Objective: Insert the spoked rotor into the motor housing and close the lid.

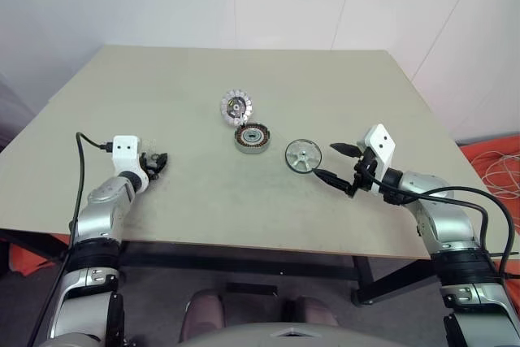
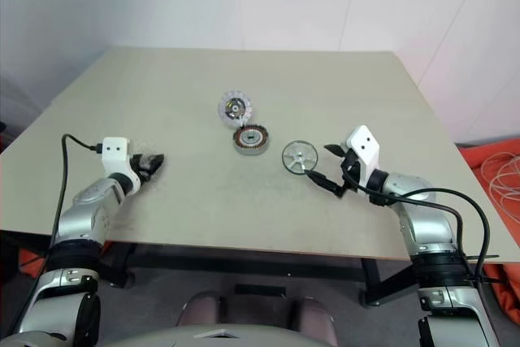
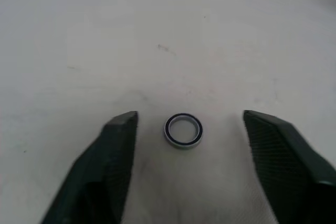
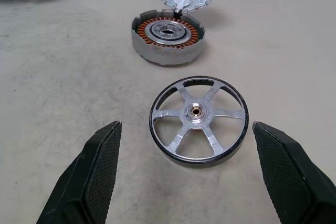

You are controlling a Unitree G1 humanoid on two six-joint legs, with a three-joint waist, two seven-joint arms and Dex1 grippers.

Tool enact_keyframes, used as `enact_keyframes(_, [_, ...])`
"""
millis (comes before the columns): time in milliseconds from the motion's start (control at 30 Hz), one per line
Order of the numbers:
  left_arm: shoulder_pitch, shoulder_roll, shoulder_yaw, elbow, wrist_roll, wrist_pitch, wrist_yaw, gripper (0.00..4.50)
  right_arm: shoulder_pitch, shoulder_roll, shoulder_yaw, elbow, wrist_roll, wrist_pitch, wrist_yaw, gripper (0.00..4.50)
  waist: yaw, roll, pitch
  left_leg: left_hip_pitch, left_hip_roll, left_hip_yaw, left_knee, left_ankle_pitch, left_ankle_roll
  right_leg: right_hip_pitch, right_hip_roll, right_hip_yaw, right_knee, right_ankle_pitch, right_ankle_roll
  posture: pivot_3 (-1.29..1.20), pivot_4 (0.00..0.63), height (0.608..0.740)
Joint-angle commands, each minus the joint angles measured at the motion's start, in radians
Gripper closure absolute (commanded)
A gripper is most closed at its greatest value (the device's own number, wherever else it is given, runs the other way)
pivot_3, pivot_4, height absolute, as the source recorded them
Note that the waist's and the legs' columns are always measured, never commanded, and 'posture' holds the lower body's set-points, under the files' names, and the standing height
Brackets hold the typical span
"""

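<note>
1. facing the spoked rotor (image 4: 199,120) with its jaws spread wide and holding nothing, the right gripper (image 1: 335,163) sits just to the right of the disc. in the right wrist view the rotor lies flat on the table (image 1: 162,79) between the lines of the two fingers and a little ahead of them, which suits a straight approach for a pinch on the rim.
2. the rotor rests spokes up near the middle of the table, right of the motor housing (image 1: 253,138) and clear of it. it is not yet inserted.
3. the housing sits with its open side up, copper windings and pale hub showing. that leaves it ready to take the rotor from above.
4. the lid (image 1: 236,106) lies just beyond the housing on the far side, close to it or touching its rim, with its white segments showing. i judge it is parked there so it stays out of the way yet near for closing.
5. the left gripper (image 1: 156,163) is well off to the left near the table's near edge, jaws wide and empty. a small loose ring (image 3: 183,130) lies on the table between its fingers, touching neither. it looks set aside there, away from the assembly.
6. the likely next call is a careful closing on the thin rotor, which may slide on the smooth top.
</note>
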Motion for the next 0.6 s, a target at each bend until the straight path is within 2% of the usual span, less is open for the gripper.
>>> enact_keyframes(33, [0.004, 0.021, 0.005, -0.091, 0.005, 0.002, 0.008, 0.03, -0.016, -0.008, -0.014, -0.018, 0.012, -0.012, 0.003, 0.0, 0.0, 0.0, 0.0, 0.0, 0.0, 0.0, 0.0, 0.0, 0.0, 0.0, 0.0, 0.0, 0.0, 0.0, 0.0, 0.0, 0.0, 0.74])
enact_keyframes(267, [0.008, 0.036, -0.029, -0.25, -0.027, 0.031, -0.075, 0.03, -0.017, -0.012, -0.014, -0.013, 0.01, -0.012, 0.009, 0.0, 0.001, 0.0, 0.0, 0.0, 0.0, 0.0, 0.0, 0.0, 0.0, 0.0, 0.0, 0.0, 0.0, 0.0, 0.0, 0.0, 0.0, 0.74])
enact_keyframes(400, [-0.046, 0.103, -0.143, -0.25, 0.006, 0.055, -0.217, 0.03, -0.023, -0.015, -0.015, -0.012, 0.01, -0.012, 0.012, 0.0, 0.002, 0.0, 0.0, 0.0, 0.0, 0.0, 0.0, 0.0, 0.0, 0.0, 0.0, 0.0, 0.0, 0.0, 0.0, 0.0, 0.0, 0.74])
enact_keyframes(533, [-0.161, 0.157, -0.263, -0.173, 0.034, 0.055, -0.388, 0.03, -0.027, -0.013, -0.014, -0.009, 0.009, -0.013, 0.011, 0.0, 0.003, 0.0, 0.0, 0.0, -0.001, 0.0, 0.0, 0.0, 0.0, 0.0, 0.0, 0.0, 0.0, 0.0, 0.0, 0.0, 0.0, 0.74])
enact_keyframes(600, [-0.275, 0.174, -0.356, -0.091, 0.07, 0.043, -0.516, 0.03, -0.022, -0.009, -0.015, -0.016, 0.012, -0.011, 0.007, 0.0, 0.002, 0.0, 0.0, 0.0, -0.001, 0.0, 0.0, 0.0, 0.0, 0.0, 0.0, 0.0, 0.0, 0.0, 0.0, 0.0, 0.0, 0.74])
